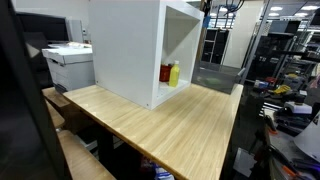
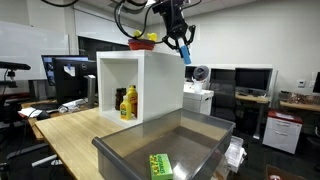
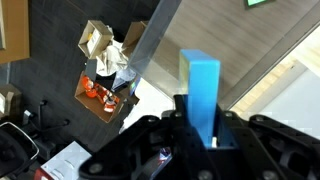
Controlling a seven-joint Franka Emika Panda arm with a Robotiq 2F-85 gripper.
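One wooden table, pale grain, flat top. One white cabinet standing on it, boxy, open at the front. One grey bin, rectangular, smooth-walled. Three bottles inside the cabinet: two yellow, one red. One blue block: oblong, plain, smooth, held in the air near the cabinet's top edge. Gripper clamped on the block.
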